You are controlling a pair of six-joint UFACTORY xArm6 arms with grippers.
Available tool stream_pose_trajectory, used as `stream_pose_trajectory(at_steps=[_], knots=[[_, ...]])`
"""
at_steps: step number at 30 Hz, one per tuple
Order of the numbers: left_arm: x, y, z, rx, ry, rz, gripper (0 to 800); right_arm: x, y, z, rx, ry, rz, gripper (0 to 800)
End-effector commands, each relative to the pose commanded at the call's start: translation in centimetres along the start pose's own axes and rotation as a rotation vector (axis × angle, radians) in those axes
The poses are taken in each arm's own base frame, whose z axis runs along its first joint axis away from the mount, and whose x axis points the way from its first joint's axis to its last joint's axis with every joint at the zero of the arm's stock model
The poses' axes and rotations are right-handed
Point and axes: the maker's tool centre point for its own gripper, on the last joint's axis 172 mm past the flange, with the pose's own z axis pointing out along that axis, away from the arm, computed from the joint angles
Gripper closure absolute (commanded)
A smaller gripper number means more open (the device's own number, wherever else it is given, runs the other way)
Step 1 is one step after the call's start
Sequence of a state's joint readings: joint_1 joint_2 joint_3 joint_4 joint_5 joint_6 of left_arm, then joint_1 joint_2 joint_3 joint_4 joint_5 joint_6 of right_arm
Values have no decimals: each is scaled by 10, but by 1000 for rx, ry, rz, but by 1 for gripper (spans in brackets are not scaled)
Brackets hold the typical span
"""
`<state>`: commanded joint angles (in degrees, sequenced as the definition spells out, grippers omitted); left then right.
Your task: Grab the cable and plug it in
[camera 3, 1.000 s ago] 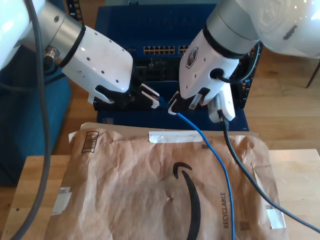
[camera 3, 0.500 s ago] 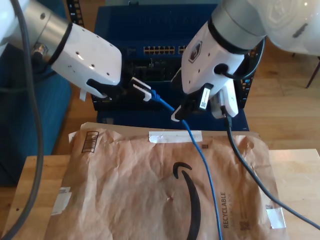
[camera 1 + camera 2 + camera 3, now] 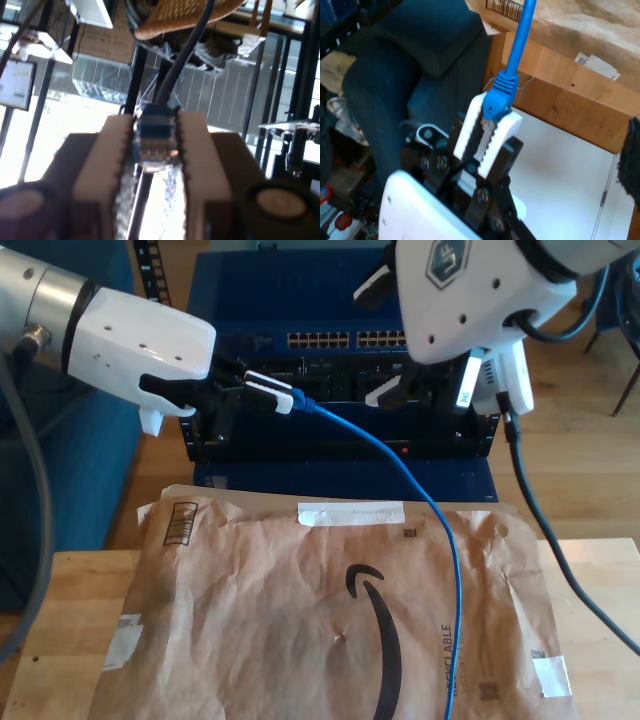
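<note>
In the first wrist view my first gripper [image 3: 156, 150] is shut on the plug [image 3: 156, 135] of the cable, which runs away from the fingers. The second wrist view has my second gripper [image 3: 492, 117] shut on a bright blue plug boot [image 3: 500, 92], with the cable [image 3: 522, 30] leading to the table. In the exterior view an arm on the exterior view's left grips the plug [image 3: 300, 402] in its white fingers [image 3: 268, 386]. The cable [image 3: 440, 530] droops from there over the envelope. Another arm's gripper [image 3: 395, 392] hangs at the rack, apart from the cable.
A blue rack holds a network switch with rows of ports [image 3: 330, 340] behind the table. A brown paper envelope [image 3: 300, 620] covers most of the wooden table [image 3: 60, 600]. A dark grey robot cable [image 3: 560, 560] hangs on the exterior view's right. A blue sofa [image 3: 420, 45] stands beside the table.
The arm on the exterior view's right let go of the cable and rose toward the rack. The other arm carried the plug up and toward the exterior view's left.
</note>
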<state>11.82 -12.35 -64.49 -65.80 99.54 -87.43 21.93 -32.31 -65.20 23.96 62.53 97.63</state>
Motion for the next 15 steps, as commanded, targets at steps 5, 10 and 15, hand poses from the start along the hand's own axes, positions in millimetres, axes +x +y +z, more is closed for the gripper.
stream_pose_trajectory(at_steps=[5, 10, 15], knots=[[-18, -3, -2, 52, -113, -20, 798, -4, 3, -19, 88, -19, -77, 6], [-28, -15, 0, 121, -167, -57, 798, -11, 6, -24, 160, -40, -141, 6], [-39, -26, -4, 195, -238, -72, 798, -31, 6, -29, 205, -76, -196, 6]])
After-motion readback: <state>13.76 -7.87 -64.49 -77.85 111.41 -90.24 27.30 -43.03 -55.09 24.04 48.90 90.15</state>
